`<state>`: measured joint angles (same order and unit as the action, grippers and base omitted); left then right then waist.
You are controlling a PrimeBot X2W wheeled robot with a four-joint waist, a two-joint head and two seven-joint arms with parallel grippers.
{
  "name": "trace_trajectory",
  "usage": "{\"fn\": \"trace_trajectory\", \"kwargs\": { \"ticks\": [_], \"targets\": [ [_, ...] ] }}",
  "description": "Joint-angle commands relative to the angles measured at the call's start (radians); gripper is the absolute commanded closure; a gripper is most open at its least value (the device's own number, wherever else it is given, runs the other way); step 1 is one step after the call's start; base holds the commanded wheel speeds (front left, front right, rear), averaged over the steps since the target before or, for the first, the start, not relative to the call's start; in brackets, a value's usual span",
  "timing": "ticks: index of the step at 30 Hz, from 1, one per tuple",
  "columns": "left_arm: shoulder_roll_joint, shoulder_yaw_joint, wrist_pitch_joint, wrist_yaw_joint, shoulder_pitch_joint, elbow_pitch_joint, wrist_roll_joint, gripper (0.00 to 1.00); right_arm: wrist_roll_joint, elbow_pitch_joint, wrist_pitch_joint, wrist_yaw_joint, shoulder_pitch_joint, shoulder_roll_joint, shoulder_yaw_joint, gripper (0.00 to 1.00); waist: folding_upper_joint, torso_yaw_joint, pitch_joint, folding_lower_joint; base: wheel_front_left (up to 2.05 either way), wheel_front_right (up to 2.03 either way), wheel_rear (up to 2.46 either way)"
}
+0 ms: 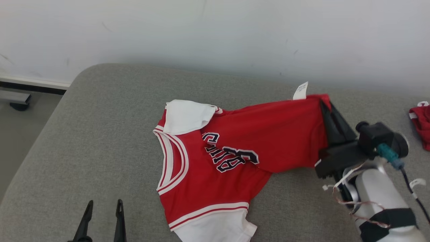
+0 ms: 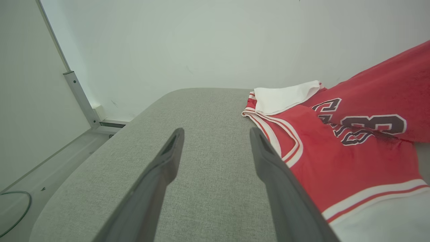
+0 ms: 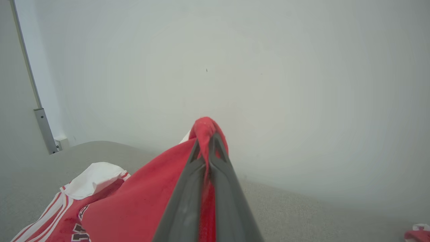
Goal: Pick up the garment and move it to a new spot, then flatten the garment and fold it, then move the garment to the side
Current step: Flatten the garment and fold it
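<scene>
The left end effector hovers, fingers apart, over the grey cushion; the right end effector is clamped on a lifted edge of the jersey.

Bare cushion lies open left of the jersey, wall behind

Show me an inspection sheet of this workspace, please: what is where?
Surface: grey fabric-covered cushion, rounded corner.
Job's things: red basketball jersey with white trim, rumpled, one end lifted.
Clutter: small red-and-white cloth at the right edge.
Grippers: left gripper open, holding nothing; right gripper shut on the jersey's edge.
Cables: thin loose wires behind the right gripper; green cable on the floor.
Surroundings: pale wall, metal post.
</scene>
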<state>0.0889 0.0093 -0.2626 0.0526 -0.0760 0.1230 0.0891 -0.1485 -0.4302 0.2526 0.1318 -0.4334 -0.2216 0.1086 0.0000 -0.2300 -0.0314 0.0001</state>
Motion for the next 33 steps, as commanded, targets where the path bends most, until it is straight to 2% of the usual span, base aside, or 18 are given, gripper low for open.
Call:
{"fn": "trace_trajectory", "kwargs": {
  "ticks": [1, 5, 11, 18, 22, 23, 24, 28, 33],
  "targets": [
    [-0.006, -0.003, -0.003, 0.001, 0.015, -0.002, -0.009, 0.00, 0.005, 0.001, -0.005, -0.003, -0.027, -0.013, 0.006, 1.00, 0.0000, -0.008, -0.011, -0.0001, 0.00, 0.00, 0.00],
    [-0.015, -0.019, -0.003, 0.015, 0.040, 0.009, -0.013, 0.00, 0.008, -0.032, -0.041, -0.003, -0.159, -0.064, 0.039, 1.00, 0.0000, -0.043, -0.031, -0.0001, 0.00, 0.00, 0.00],
    [-0.028, -0.046, -0.003, 0.028, 0.077, 0.025, -0.006, 0.00, 0.020, -0.150, -0.082, -0.003, -0.377, -0.134, 0.109, 1.00, 0.0000, -0.106, -0.075, -0.0001, 0.00, 0.00, 0.00],
    [-0.037, -0.101, -0.003, 0.040, 0.134, 0.038, 0.013, 0.00, 0.078, -0.351, -0.117, -0.003, -0.625, -0.192, 0.173, 1.00, 0.0000, -0.181, -0.151, -0.0001, 0.00, 0.00, 0.00],
    [-0.039, -0.137, -0.003, 0.036, 0.165, 0.044, 0.039, 0.00, 0.109, -0.466, -0.096, -0.003, -0.728, -0.207, 0.178, 0.98, 0.0000, -0.216, -0.184, -0.0001, 0.00, 0.00, 0.00],
    [-0.040, -0.147, -0.003, 0.031, 0.171, 0.045, 0.049, 0.00, 0.119, -0.491, -0.086, -0.003, -0.747, -0.207, 0.169, 0.60, 0.0000, -0.224, -0.191, -0.0001, 0.00, 0.00, 0.00],
    [-0.040, -0.155, -0.003, 0.027, 0.176, 0.046, 0.056, 0.00, 0.130, -0.520, -0.083, -0.003, -0.759, -0.205, 0.163, 0.00, 0.0000, -0.229, -0.195, -0.0001, 0.00, 0.00, 0.00],
    [-0.039, -0.173, -0.003, 0.016, 0.182, 0.054, 0.065, 0.00, 0.157, -0.599, -0.044, -0.003, -0.792, -0.172, 0.173, 0.00, 0.0000, -0.232, -0.194, -0.0001, 0.00, 0.00, 0.00],
    [-0.039, -0.150, -0.003, 0.014, 0.163, 0.057, 0.043, 0.00, 0.129, -0.652, 0.002, -0.003, -0.758, -0.149, 0.184, 0.00, 0.0000, -0.193, -0.154, -0.0001, 0.00, 0.00, 0.00]
  ]
}}
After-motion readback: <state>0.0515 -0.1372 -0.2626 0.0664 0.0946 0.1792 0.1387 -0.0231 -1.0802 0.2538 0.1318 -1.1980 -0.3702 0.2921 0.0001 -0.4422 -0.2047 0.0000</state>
